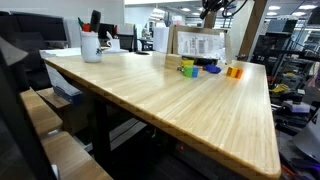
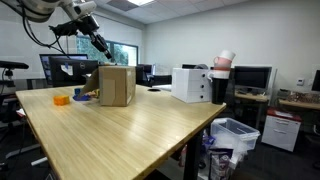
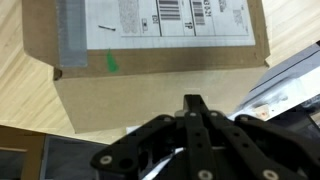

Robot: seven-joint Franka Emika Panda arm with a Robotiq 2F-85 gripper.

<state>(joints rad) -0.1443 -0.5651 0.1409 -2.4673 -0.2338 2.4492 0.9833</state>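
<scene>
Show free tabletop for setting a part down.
Free: bare wood of the table from near edge to the cardboard box. Crowded: far end, tool above the box, coloured blocks beside it; pen cup at one corner.

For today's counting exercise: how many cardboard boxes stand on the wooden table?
1. The cardboard box stands on the wooden table, below the pincer, next to some small coloured toys. Another could be hidden behind it.

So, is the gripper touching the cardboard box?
No, in an exterior view the gripper hangs above the cardboard box, with a clear gap between them.
</scene>
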